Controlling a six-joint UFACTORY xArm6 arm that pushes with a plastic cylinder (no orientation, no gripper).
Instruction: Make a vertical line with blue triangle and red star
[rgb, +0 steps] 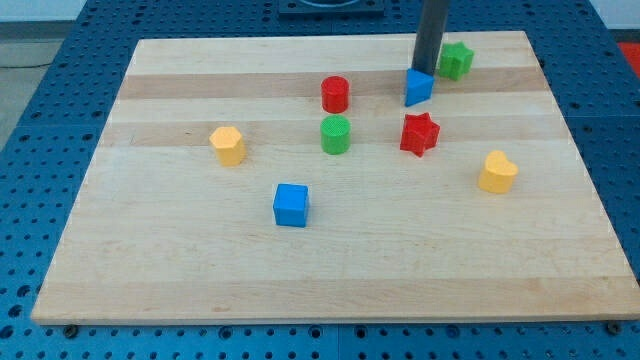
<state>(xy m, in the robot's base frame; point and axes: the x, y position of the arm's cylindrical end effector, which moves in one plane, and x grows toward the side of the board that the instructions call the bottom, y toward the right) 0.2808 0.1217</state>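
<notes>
At the far side of the board, right of centre, my tip sits just behind the blue triangle, touching or nearly touching its far edge. There is no claw here, only a bare rod, so nothing opens and nothing is held. The red star lies just nearer than the triangle, almost straight below it in the view, with a small gap between the 2. The line looks close to done. A short, gentle nudge, aimed squarely at the triangle's middle, should settle it over the star; an off-centre push would likely spin it. The green star sits just right of my tip, so I would avoid drifting that way.
</notes>
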